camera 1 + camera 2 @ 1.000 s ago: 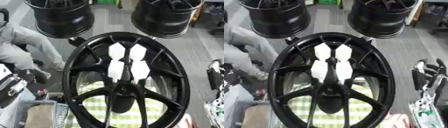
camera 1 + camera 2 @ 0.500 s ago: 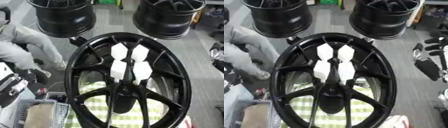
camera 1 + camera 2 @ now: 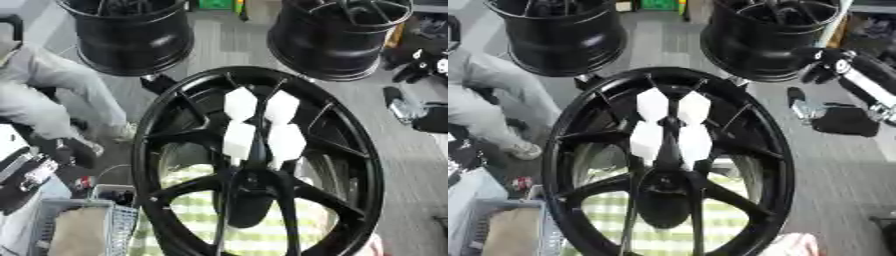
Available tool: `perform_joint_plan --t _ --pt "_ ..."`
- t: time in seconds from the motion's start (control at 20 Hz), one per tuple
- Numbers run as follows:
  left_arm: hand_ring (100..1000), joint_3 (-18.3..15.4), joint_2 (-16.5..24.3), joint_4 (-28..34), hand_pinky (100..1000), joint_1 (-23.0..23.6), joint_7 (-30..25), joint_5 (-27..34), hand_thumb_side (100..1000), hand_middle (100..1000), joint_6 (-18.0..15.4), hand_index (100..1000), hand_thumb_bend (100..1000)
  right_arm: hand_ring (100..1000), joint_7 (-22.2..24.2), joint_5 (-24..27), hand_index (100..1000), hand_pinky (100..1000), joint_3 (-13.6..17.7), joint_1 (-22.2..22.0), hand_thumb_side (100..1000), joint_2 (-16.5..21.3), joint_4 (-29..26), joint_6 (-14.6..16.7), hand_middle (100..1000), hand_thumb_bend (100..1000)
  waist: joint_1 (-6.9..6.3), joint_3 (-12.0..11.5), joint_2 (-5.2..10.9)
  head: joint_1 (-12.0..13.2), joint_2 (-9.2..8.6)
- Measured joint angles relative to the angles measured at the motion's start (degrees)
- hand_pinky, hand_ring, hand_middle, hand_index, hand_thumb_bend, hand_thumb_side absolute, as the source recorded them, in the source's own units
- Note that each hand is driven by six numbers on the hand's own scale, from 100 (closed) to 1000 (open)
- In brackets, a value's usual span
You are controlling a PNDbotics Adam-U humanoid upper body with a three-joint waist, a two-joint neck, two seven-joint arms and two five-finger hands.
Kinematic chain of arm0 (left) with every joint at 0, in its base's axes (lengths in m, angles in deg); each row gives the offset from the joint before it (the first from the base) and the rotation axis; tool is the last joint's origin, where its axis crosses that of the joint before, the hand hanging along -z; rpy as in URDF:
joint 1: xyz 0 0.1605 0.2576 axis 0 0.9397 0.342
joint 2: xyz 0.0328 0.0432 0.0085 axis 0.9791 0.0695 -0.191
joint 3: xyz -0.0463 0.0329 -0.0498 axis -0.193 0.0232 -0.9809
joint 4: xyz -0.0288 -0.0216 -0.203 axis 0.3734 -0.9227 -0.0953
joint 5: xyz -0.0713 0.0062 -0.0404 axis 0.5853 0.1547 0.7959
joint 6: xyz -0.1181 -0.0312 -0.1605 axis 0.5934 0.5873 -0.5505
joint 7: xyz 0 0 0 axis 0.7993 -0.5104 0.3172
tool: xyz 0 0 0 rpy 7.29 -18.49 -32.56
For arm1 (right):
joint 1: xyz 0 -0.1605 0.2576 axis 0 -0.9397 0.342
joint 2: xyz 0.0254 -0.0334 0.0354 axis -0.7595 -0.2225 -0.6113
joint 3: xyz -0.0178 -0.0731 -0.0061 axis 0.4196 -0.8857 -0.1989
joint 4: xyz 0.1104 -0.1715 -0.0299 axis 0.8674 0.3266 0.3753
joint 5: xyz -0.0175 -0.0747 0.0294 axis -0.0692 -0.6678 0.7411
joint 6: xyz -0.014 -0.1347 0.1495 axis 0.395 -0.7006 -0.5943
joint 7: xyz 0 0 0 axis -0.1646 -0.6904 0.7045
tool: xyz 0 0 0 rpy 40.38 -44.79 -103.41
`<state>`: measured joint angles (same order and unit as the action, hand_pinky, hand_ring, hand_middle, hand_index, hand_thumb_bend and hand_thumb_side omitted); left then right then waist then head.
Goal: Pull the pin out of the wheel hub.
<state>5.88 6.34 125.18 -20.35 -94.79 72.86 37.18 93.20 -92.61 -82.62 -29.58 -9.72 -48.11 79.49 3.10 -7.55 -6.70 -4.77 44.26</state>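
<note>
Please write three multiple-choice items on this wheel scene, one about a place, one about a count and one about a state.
1. Where do the white pieces sit on the big black wheel?
A. among its spokes, above the centre
B. on the floor beside it
C. inside the basket

2. How many white pieces show on the wheel?
A. one
B. four
C. seven

3. Is a robot hand touching the wheel?
A. yes, it holds a spoke
B. yes, it presses the rim
C. no, none touches it

Answers:
1 A: they cluster between the spokes, above the hub.
2 B: two sit above and two below.
3 C: the right arm shows only at the right edge of both eye views, apart from the wheel; its hand is open, and no left hand shows.
</note>
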Motion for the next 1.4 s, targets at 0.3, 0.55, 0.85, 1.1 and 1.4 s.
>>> perform_joint_plan --t 0.3,0.55,0.85,1.1,1.4 --pt "715 0.5 0.3 -0.2 739 0.0 0.0 -0.1 704 631 -0.1 725 100 754 10.8 0.9 962 759 -5.0 8.5 443 1.0 -0.2 3.0 811 100 0.3 -0.7 0.25 -0.6 0.0" --pt "716 0.7 0.5 -0.3 739 0.0 0.0 -0.4 707 631 -0.1 725 100 771 18.1 0.1 966 779 -9.5 12.3 460 0.8 -0.3 3.9 830 204 0.65 -0.8 0.3 -1.0 0.0" --pt "718 1.1 0.5 -0.3 739 0.1 0.0 -0.5 708 631 -0.1 725 100 757 26.9 -3.4 964 788 -13.5 16.5 462 -1.9 -0.3 4.9 834 268 0.65 -0.7 0.39 -1.5 0.0" --pt "720 1.3 0.5 -0.3 739 0.4 0.0 -0.5 708 632 -0.1 725 100 749 31.0 -5.5 959 783 -15.2 18.3 475 -4.1 -0.3 4.5 828 269 0.53 -0.6 0.5 -1.6 0.0" --pt "722 1.3 0.5 -0.4 740 0.4 0.0 -0.5 708 633 -0.2 725 100 756 32.6 -6.2 959 786 -16.0 19.1 480 -5.0 -0.3 2.4 834 268 0.52 -0.6 0.5 -1.8 0.0"
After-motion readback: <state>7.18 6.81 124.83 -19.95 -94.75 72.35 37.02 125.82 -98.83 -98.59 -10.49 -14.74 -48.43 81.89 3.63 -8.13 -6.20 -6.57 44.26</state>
